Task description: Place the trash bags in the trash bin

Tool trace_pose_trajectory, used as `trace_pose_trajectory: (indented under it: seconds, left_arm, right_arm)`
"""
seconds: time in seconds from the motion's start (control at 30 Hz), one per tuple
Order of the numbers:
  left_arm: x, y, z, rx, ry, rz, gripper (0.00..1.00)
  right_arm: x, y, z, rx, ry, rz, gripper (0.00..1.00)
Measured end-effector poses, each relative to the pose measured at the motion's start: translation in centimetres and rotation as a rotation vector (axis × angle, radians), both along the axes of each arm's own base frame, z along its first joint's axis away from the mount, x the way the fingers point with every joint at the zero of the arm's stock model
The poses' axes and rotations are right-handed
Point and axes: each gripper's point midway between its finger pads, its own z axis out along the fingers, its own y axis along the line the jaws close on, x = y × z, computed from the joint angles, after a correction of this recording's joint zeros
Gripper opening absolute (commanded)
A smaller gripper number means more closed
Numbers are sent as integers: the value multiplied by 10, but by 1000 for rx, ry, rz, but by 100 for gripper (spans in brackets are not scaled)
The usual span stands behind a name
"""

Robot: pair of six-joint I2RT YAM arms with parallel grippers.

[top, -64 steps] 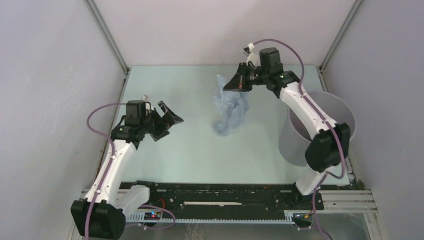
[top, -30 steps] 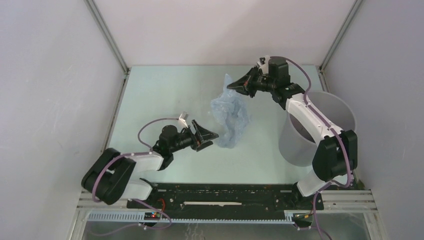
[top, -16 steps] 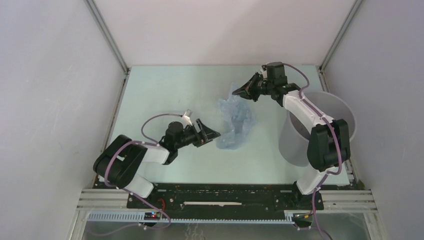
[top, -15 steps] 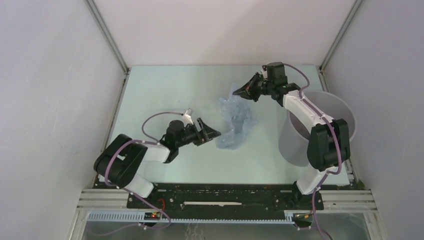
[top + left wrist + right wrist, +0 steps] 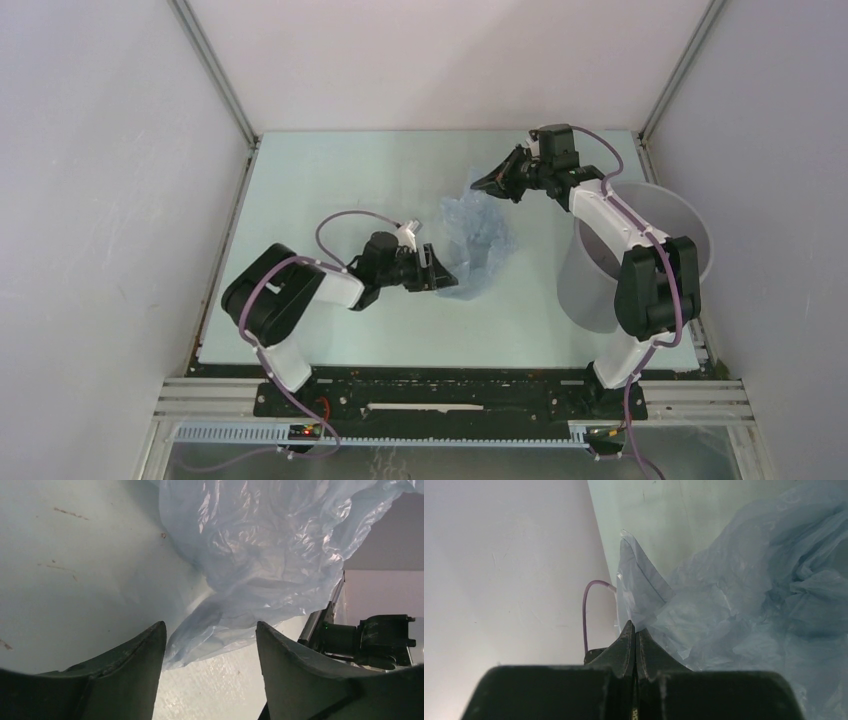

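Note:
The pale blue trash bag [image 5: 475,240] hangs crumpled over the middle of the table. My right gripper [image 5: 478,184] is shut on the bag's upper edge and holds it up; in the right wrist view the shut tips [image 5: 633,628] pinch the film [image 5: 744,590]. My left gripper [image 5: 447,272] is open, low by the table, at the bag's lower left end. In the left wrist view the bag's bottom corner [image 5: 210,630] lies between the open fingers [image 5: 135,665]. The grey trash bin [image 5: 660,225] stands at the right, behind the right arm.
The pale green table top [image 5: 330,190] is walled by white panels on the left, back and right. The black rail [image 5: 430,395] with the arm bases runs along the near edge. The bin sits against the right wall.
My left gripper has reached right and low until its open fingers are at the bag's lower end. My right gripper has carried the bag's top slightly right, toward the bin.

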Motion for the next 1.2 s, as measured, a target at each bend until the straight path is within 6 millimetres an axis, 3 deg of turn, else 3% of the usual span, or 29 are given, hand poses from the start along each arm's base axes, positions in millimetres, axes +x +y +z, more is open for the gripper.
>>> trace_pose_trajectory:
  seconds: [0.07,0.13,0.17,0.2,0.3,0.37,0.57,0.67,0.77,0.83,0.93,1.03,1.2]
  left_arm:
    - [2,-1,0,2,-2,-2,42]
    - [2,-1,-2,8,2,0,12]
    - [2,0,-2,9,8,5,3]
    - [2,0,-2,8,16,10,0]
    - [2,9,7,27,24,44,0]
    - [5,23,25,53,14,103,0]
    - [8,91,123,136,-153,380,0]
    - [2,120,158,170,-214,484,0]
    - [-7,142,158,243,-208,533,0]
    - [-14,152,148,298,-183,543,0]
    - [-24,160,132,369,-144,531,0]
    - [-28,162,133,377,-147,519,0]
    - [-35,155,144,330,-182,467,0]
  right_arm:
    - [0,0,-1,-4,-2,3,0]
    - [-1,-1,-2,-12,-2,8,0]
    - [-2,-1,-3,-15,-1,9,0]
    - [-2,-2,-4,-18,-1,11,0]
    - [-3,-4,-5,-31,-10,16,0]
    - [-4,-8,-5,-50,-22,20,0]
    - [-32,-23,11,-231,-158,76,1]
    - [-59,-23,26,-352,-281,145,16]
    - [-97,-14,32,-407,-377,248,32]
    - [-125,-10,24,-409,-394,327,42]
    - [-151,-15,3,-412,-350,382,56]
    - [-165,-22,-14,-427,-288,397,73]
    - [-172,-29,-16,-410,-237,392,79]
